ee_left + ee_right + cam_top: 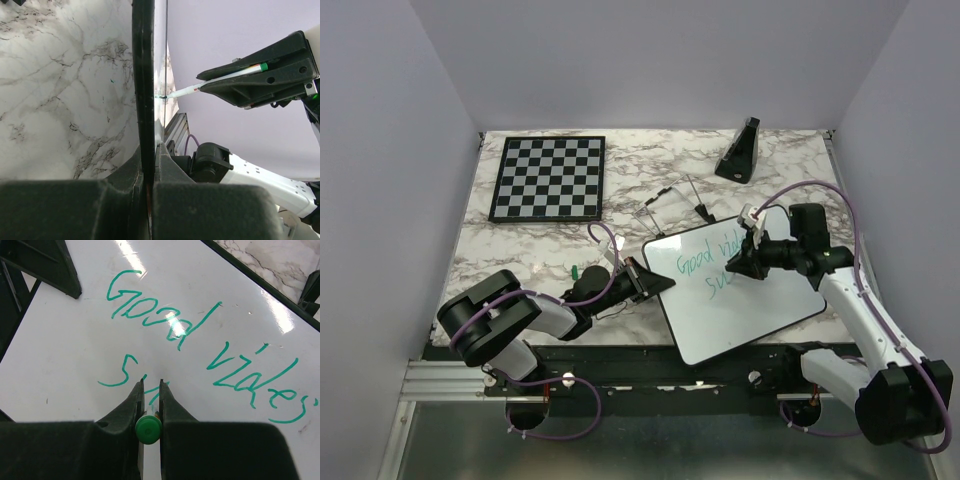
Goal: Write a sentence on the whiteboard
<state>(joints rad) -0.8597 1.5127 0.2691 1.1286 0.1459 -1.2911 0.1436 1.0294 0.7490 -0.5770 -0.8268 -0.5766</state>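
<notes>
**Inspector:** Position of the whiteboard [750, 310]?

**Assistant:** Raised above the table [520, 260], in front of both arms and turned askew. Its left corner sits between the jaws of the left gripper [655, 282], which is clamped on the thin black rim.

**Inspector:** And the right gripper [149, 390]?

**Assistant:** Closed tight on a marker [148, 430], green end toward the wrist. It hangs over the whiteboard's middle, so the right arm is judged the writing arm and the left only steadies.

**Inspector:** The relation governing the next stroke?

**Assistant:** The left wrist view shows the whiteboard edge-on. The marker's long axis meets its face nearly square, with the tip touching or all but touching. The sentence [200, 340] reads "Good vides" on its first line. The second line shows "S" and a further letter, partly hidden by the fingers, and ends at the tip. Judged: the unwritten space lies along that line toward the whiteboard's right edge, so the tip must travel that way.

**Inspector:** Surfaces?

**Assistant:** The whiteboard is glossy and smooth, with rounded corners and streaks of glare, and the ink is thin and teal. The table is marbled white with grey veins. The marker is slim with a white barrel. Judged: the whiteboard could slide under pen pressure unless the rim grip holds
</notes>
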